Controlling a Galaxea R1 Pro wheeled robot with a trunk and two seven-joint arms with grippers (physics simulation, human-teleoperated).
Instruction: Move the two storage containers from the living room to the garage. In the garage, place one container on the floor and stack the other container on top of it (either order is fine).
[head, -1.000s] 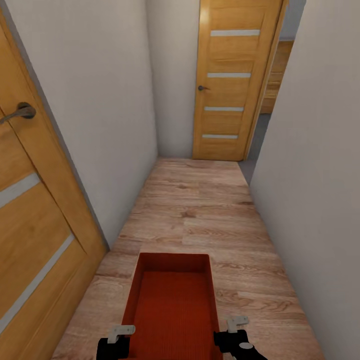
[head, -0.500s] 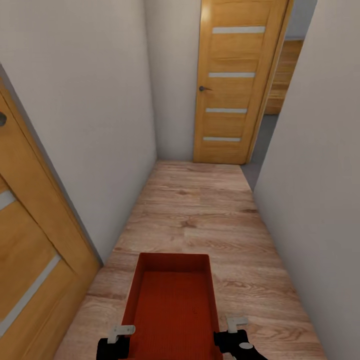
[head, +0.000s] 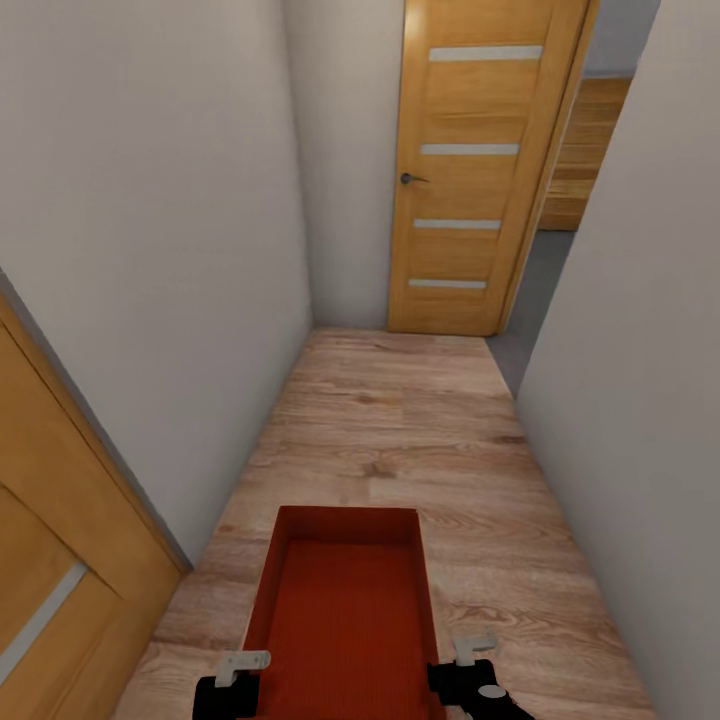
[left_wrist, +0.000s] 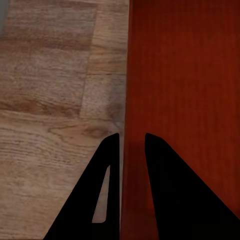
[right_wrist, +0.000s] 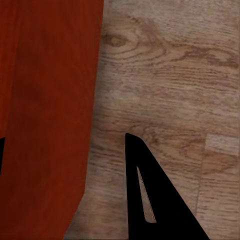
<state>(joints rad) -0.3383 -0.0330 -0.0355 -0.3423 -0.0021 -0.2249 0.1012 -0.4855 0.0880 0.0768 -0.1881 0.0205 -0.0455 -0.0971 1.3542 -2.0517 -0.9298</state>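
Note:
One orange-red storage container (head: 345, 610) hangs low in front of me over the wood-plank hallway floor, its long side pointing ahead. My left gripper (head: 245, 662) is at its left wall. In the left wrist view the gripper (left_wrist: 132, 142) is shut, its two black fingers pinching that wall of the container (left_wrist: 185, 75). My right gripper (head: 457, 652) is at the right wall. In the right wrist view the gripper (right_wrist: 64, 140) has its fingers spread wide around the container (right_wrist: 45, 100), with a strip of floor showing beside the outer finger (right_wrist: 145, 190).
I am in a narrow corridor between pale walls. A wooden door (head: 468, 170) with glass strips closes the far end. Another wooden door (head: 50, 560) stands close at my left. At the far right an opening (head: 535, 290) leads onto a grey floor.
The camera has moved forward along the corridor: the left door and its handle slid out toward the lower left, and the far door looks nearer. Container and grippers keep their place in view.

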